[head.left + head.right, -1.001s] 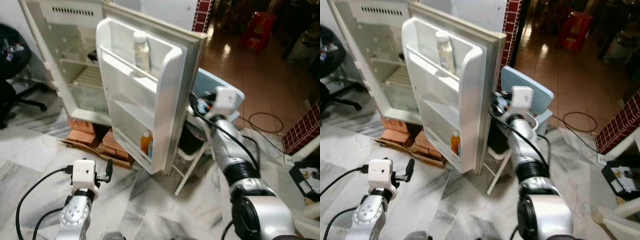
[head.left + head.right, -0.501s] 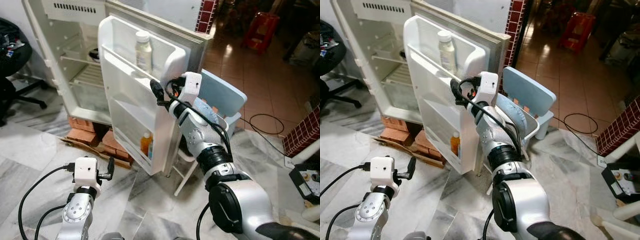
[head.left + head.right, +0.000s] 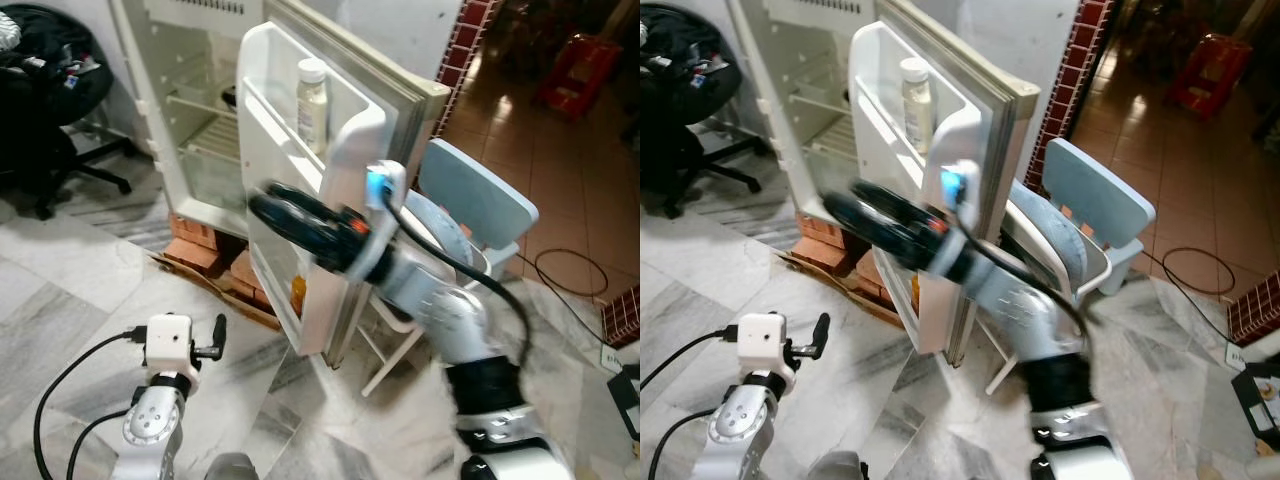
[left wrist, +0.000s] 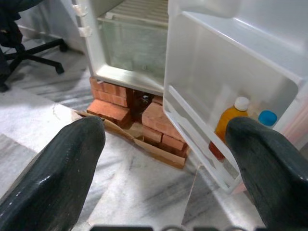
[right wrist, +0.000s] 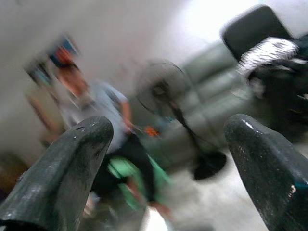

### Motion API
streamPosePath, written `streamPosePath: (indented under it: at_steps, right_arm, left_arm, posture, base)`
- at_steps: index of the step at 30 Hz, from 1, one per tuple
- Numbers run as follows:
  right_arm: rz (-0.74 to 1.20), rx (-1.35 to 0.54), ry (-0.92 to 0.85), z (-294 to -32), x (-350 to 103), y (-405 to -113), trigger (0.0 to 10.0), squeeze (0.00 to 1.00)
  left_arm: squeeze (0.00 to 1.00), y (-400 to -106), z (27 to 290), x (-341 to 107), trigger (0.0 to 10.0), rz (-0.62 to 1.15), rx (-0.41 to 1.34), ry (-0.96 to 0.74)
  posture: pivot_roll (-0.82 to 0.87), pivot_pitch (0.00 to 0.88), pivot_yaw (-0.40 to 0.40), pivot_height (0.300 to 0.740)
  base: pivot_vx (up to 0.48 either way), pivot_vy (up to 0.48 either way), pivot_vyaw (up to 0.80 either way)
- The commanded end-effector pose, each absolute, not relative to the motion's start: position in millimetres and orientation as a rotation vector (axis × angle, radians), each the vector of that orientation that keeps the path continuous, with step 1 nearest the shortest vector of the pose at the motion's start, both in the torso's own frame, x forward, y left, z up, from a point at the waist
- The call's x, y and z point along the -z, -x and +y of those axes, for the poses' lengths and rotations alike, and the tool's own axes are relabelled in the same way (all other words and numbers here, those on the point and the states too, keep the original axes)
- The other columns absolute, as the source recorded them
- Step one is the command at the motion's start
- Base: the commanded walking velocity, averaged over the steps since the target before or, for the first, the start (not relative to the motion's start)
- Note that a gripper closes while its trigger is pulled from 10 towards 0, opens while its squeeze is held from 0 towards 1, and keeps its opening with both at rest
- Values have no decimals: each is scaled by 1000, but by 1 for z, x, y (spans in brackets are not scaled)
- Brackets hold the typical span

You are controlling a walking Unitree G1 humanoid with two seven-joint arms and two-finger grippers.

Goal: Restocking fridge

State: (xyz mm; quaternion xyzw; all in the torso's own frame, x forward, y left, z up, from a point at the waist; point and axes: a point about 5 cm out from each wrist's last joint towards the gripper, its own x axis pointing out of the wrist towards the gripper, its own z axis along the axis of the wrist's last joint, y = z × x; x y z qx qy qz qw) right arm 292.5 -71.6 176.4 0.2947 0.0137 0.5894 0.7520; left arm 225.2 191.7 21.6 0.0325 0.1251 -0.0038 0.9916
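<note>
The white fridge (image 3: 205, 110) stands open, its door (image 3: 330, 225) swung toward me. A white bottle (image 3: 312, 95) sits in the door's top shelf. An orange bottle (image 4: 226, 126) and a blue-capped bottle (image 4: 267, 118) stand in the bottom door shelf. My right gripper (image 3: 265, 208) is blurred in front of the door's inner side at mid height. In its wrist view the fingers (image 5: 62, 168) are wide apart with nothing between them. My left gripper (image 3: 214, 338) hangs low over the marble floor, open and empty, looking toward the door's bottom shelf.
Red bricks (image 4: 113, 108) and flattened cardboard (image 3: 200, 285) lie under the fridge. A black office chair (image 3: 50, 95) stands at the left. A pale blue chair (image 3: 478, 205) stands right behind the door. The right wrist view shows a blurred seated person (image 5: 96, 115) and a standing fan (image 5: 163, 86).
The camera has turned, shifting the fridge rightward in the picture. My right arm has swung from behind the door's edge across to its inner side. The left arm has stayed put.
</note>
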Motion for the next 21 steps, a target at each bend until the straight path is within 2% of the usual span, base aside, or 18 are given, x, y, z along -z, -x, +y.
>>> streamPosePath:
  at_steps: [1, 3, 4, 5, 6, 9, 10, 11, 14, 15, 21]
  right_arm:
    - [124, -1246, -449, -79, -154, -291, 10000, 0]
    - [177, -1204, -388, -84, -144, -291, 10000, 0]
    - [325, -1002, -145, -97, -112, -306, 10000, 0]
    - [375, -916, -16, -105, -99, -313, 10000, 0]
    - [375, -916, -16, -105, -99, -313, 10000, 0]
    - [447, -783, 311, -133, -79, -325, 10000, 0]
    - [447, -783, 311, -133, -79, -325, 10000, 0]
    - [455, -671, 303, -149, -80, -336, 10000, 0]
    - [439, -558, 289, -161, -85, -345, 10000, 0]
    - [407, -438, 313, -173, -91, -355, 10000, 0]
    - [363, -310, 321, -183, -102, -367, 10000, 0]
  left_arm:
    - [0, -226, 186, -20, 10000, 257, 32, -61]
    - [0, -226, 186, -20, 10000, 260, 34, -62]
    - [0, -227, 184, -19, 10000, 263, 40, -64]
    - [0, -228, 184, -19, 10000, 266, 42, -66]
    - [0, -228, 184, -19, 10000, 266, 42, -66]
    - [0, -228, 183, -18, 10000, 271, 46, -68]
    - [0, -228, 183, -18, 10000, 271, 46, -68]
    - [0, -226, 184, -17, 10000, 279, 44, -70]
    - [0, -226, 184, -17, 10000, 283, 42, -72]
    - [0, -226, 184, -17, 10000, 284, 37, -71]
    - [0, -225, 183, -17, 10000, 284, 32, -69]
  posture:
    - [134, 0, -74, 740]
    - [134, 0, -75, 740]
    - [137, 0, -73, 740]
    - [140, 0, -75, 740]
    - [140, 0, -75, 740]
    - [149, 0, -80, 740]
    - [149, 0, -80, 740]
    - [152, 0, -84, 740]
    - [151, 0, -85, 740]
    - [153, 0, -90, 740]
    - [153, 0, -89, 740]
  base:
    - [0, 0, 0]
    - [0, 0, 0]
    - [0, 0, 0]
    - [0, 0, 0]
    - [0, 0, 0]
    - [0, 0, 0]
    - [0, 0, 0]
    - [0, 0, 0]
    - [0, 0, 0]
    - [0, 0, 0]
    - [0, 0, 0]
